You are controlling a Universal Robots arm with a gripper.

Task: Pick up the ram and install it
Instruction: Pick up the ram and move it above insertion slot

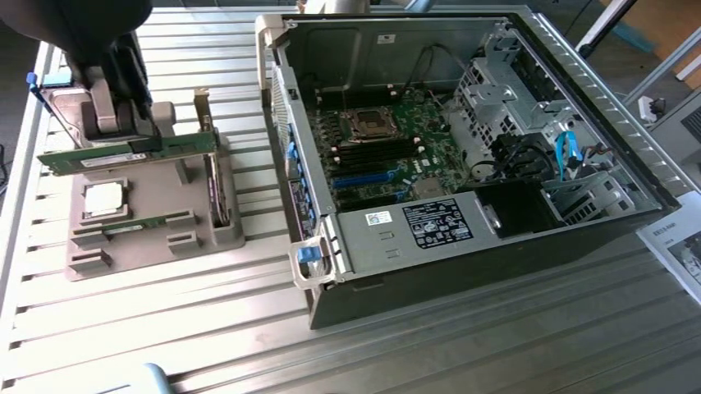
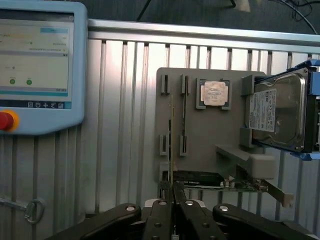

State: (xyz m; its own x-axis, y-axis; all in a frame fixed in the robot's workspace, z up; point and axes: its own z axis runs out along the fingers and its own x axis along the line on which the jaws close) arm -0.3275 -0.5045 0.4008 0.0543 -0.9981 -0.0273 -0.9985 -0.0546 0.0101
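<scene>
The gripper [image 1: 130,131] is closed narrow on the long, thin green circuit-board ram stick [image 1: 77,159]. It pinches the stick near the middle, so both ends jut out either side, clear above the grey moulded parts tray [image 1: 131,258] beneath. The hold looks slim. A knock could pivot the stick between the fingers and leave it skewed for the black motherboard slots [image 1: 378,152], well off to the side. The tall bracketed expansion card [image 1: 217,197], standing just beside the gripper, could also be clipped.

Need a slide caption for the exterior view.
Gripper shut on the ram over the tray, open PC case to the exterior view's right.
</scene>
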